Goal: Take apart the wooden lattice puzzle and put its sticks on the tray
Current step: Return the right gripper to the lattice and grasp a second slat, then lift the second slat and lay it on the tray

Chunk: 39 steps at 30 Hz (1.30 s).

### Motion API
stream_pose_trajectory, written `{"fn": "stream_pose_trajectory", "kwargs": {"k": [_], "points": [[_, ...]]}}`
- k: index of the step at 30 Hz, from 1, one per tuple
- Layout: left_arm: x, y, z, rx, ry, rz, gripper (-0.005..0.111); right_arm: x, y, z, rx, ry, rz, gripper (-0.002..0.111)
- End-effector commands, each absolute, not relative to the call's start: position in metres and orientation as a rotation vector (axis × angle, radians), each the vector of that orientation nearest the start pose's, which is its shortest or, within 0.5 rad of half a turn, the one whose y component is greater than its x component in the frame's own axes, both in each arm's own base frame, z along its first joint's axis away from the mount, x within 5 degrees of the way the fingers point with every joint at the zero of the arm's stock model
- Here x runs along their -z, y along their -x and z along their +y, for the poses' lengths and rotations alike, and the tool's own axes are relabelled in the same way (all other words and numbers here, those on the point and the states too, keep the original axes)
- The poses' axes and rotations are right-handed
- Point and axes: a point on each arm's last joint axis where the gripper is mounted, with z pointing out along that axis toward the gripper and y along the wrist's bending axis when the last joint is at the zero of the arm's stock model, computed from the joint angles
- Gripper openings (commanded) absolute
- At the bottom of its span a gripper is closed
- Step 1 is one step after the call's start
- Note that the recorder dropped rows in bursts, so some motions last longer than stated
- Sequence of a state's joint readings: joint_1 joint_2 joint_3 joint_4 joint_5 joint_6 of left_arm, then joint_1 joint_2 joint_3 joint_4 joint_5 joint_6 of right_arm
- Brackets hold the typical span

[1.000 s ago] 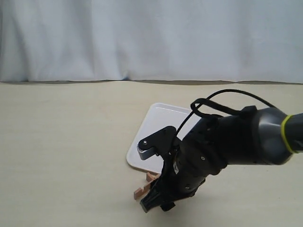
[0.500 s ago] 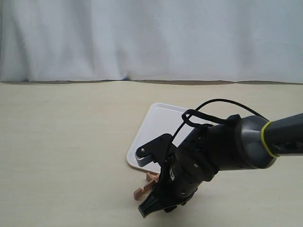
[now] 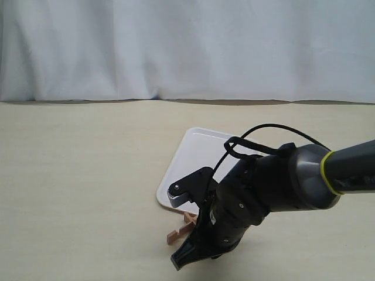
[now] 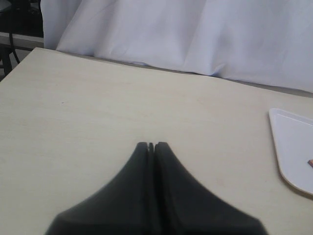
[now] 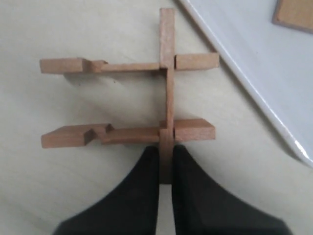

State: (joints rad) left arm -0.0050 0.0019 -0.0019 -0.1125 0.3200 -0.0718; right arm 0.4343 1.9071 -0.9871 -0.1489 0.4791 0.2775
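Observation:
The wooden lattice puzzle [image 5: 168, 98] lies on the table just off the tray's rim, with three sticks still joined. Two sticks [image 5: 68, 65] [image 5: 66, 136] lie parallel, and a third stick [image 5: 167, 39] crosses both near one end. My right gripper [image 5: 166, 149] is shut on the near end of that crossing stick. From the exterior view the puzzle [image 3: 179, 229] peeks out beneath the right arm. A loose stick [image 5: 294, 14] rests on the white tray [image 5: 244, 58]. My left gripper [image 4: 151, 145] is shut on nothing above bare table, far from the puzzle.
The white tray [image 3: 196, 153] sits mid-table, partly covered by the right arm [image 3: 275, 187]. Its corner [image 4: 293, 147] shows in the left wrist view. A white curtain [image 3: 187, 47] hangs behind the table's far edge.
The right arm has sunk a little lower over the puzzle since a second ago. It has barely moved in the last half second, and the puzzle stays in place.

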Motion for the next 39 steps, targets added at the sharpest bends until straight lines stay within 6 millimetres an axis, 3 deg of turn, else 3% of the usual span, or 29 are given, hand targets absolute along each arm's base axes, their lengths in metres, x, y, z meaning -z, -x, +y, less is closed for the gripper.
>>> {"fn": "stream_pose_trajectory", "kwargs": {"k": [1, 5, 12, 19, 27, 33, 36, 39], "points": [[-0.185, -0.054, -0.004, 0.171, 0.128, 1.789, 0.000, -0.118, -0.306, 0.134, -0.001, 0.385, 2.874, 0.005], [-0.185, -0.054, -0.004, 0.171, 0.128, 1.789, 0.000, -0.135, -0.305, 0.133, -0.013, 0.374, 2.845, 0.005], [-0.185, -0.054, -0.004, 0.171, 0.128, 1.789, 0.000, -0.186, -0.298, 0.130, -0.072, 0.341, 2.717, 0.005], [-0.185, -0.054, -0.004, 0.171, 0.128, 1.789, 0.000, -0.205, -0.298, 0.128, -0.098, 0.338, 2.624, 0.005], [-0.185, -0.054, -0.004, 0.171, 0.128, 1.789, 0.000, -0.197, -0.329, 0.100, -0.124, 0.057, 2.499, 0.005], [-0.185, -0.054, -0.004, 0.171, 0.128, 1.789, 0.000, -0.167, -0.351, 0.089, -0.173, -0.055, 2.455, 0.005], [-0.185, -0.054, -0.004, 0.171, 0.128, 1.789, 0.000, -0.159, -0.357, 0.086, -0.197, -0.063, 2.435, 0.012], [-0.185, -0.054, -0.004, 0.171, 0.128, 1.789, 0.000, -0.156, -0.359, 0.083, -0.198, -0.093, 2.442, 0.029]]}}
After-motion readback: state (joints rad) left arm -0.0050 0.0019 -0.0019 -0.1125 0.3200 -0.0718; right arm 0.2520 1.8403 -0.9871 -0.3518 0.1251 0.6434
